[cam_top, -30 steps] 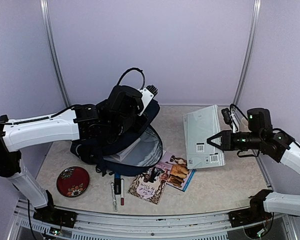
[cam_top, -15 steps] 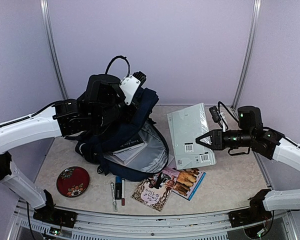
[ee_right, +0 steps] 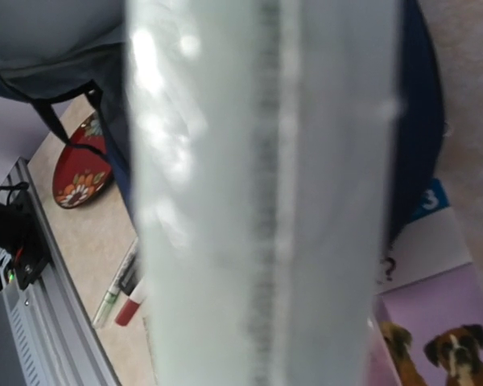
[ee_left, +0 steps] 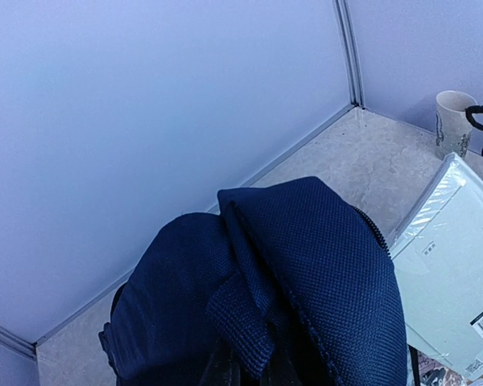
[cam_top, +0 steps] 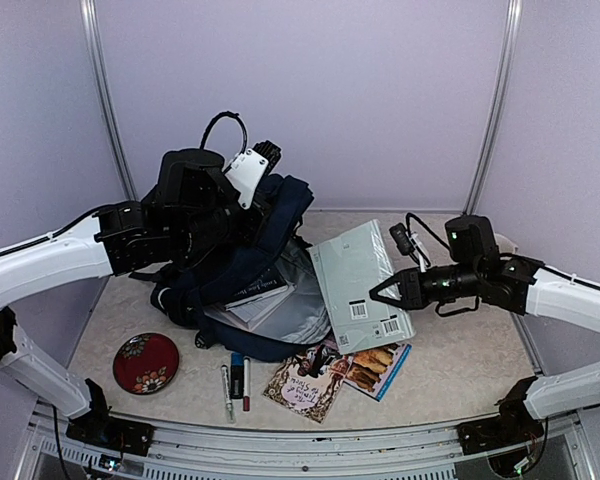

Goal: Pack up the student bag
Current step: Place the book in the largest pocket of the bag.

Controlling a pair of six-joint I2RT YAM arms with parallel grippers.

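Two arms are sharing the insertion step. The left tool is clenching the top fabric of the student bag, lifting its mouth open at the centre-left of the tabletop. The right tool is gripping a pale wrapped notebook at the opening. Next move likely needs it angled inside, clearing the rim.

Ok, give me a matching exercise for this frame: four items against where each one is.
1 student bag
2 wrapped packet
3 red plate
4 pens

a on the table, front left
b gripped by the right gripper
c on the table, just in front of the bag
d top fabric held up by the left gripper

Pairs: 1-d, 2-b, 3-a, 4-c
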